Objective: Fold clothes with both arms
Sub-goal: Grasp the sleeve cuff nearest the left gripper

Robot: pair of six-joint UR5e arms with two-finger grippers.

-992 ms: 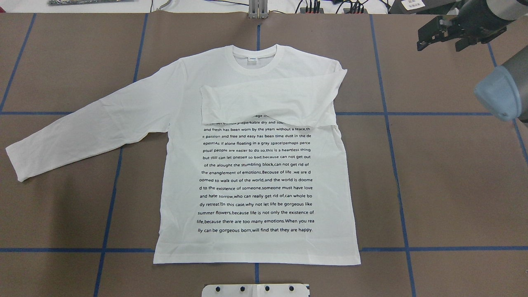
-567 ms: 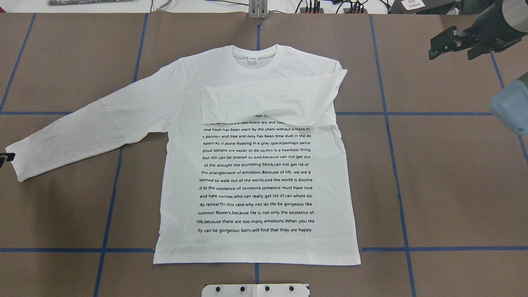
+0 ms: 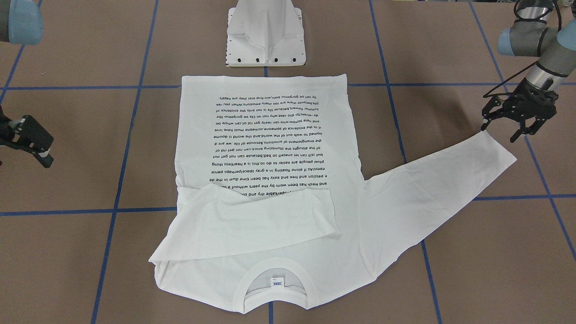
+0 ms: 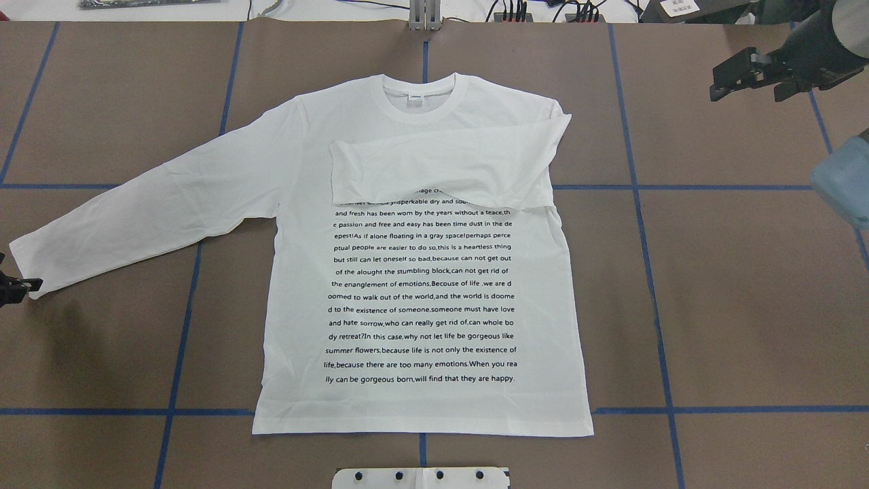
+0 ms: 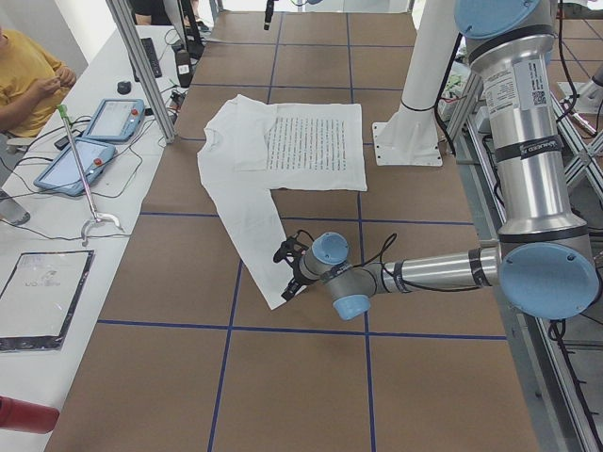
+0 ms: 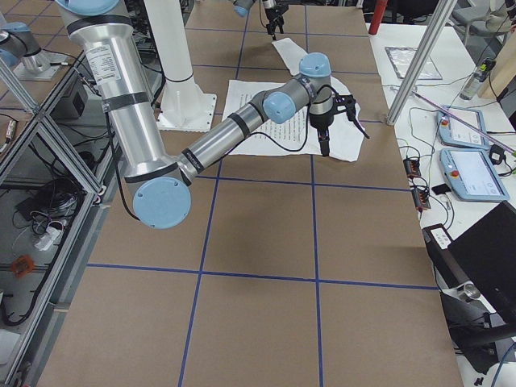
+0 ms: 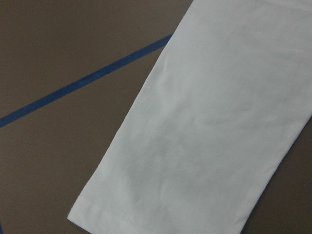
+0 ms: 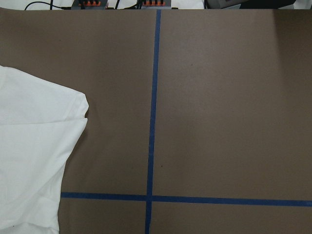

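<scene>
T-shirt (image 4: 421, 407) lies flat mid-table, one sleeve folded over the chest, the other stretched left. Left gripper (image 3: 499, 129) is spread open at that cuff (image 3: 497, 150), holding nothing. Right gripper (image 4: 750, 81) is open, far right. Light, limp cloth; pinch the cuff edge.

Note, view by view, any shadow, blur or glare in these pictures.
Overhead exterior: a soft shadow darkens the table beside the sleeve cuff; the right arm's joint cap at the edge looks blurred. Left wrist: the sleeve is evenly lit, without glare.
</scene>
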